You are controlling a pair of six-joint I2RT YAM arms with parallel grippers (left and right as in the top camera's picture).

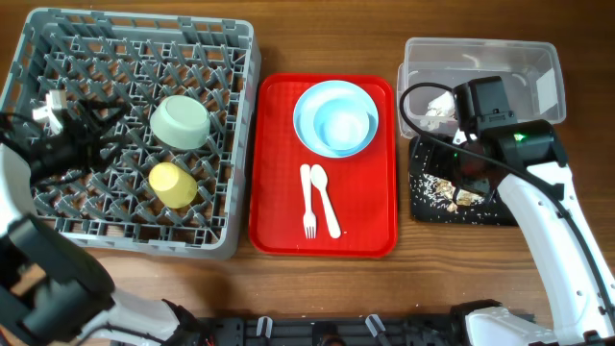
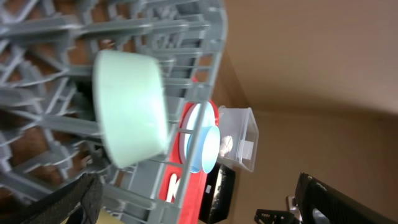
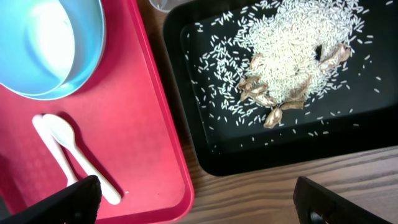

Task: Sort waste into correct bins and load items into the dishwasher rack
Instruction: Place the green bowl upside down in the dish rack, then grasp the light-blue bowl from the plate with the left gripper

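Currently your right gripper (image 3: 196, 190) is hanging with fingers spread wide and nothing between them, above the black tray (image 3: 186, 93), near the red tray (image 3: 149, 124). Your left gripper (image 1: 56, 117) is hovering above the pegs (image 1: 125, 58) of the dishwasher rack (image 1: 240, 144) — clenched or released, I cannot tell. The scraps (image 3: 292, 50) are lying in the black tray, the tissue (image 1: 437, 106) in the clear tub (image 1: 538, 58); a pale-green bowl (image 1: 180, 122) and the yellow cup (image 1: 173, 185) are resting in the rack. The blue bowl (image 1: 344, 125) is sitting on the plate (image 1: 306, 111) on the red tray, fork (image 1: 307, 197) and spoon (image 1: 327, 207) beside it — you are risking a skid if pinching that thin cutlery off slick plastic, and the cabling (image 1: 91, 120) by the left gripper is looking liable to snag on pegs. Everything is resting on a wooden table (image 1: 317, 288); beyond, only a plain tan backdrop (image 2: 323, 56) is showing
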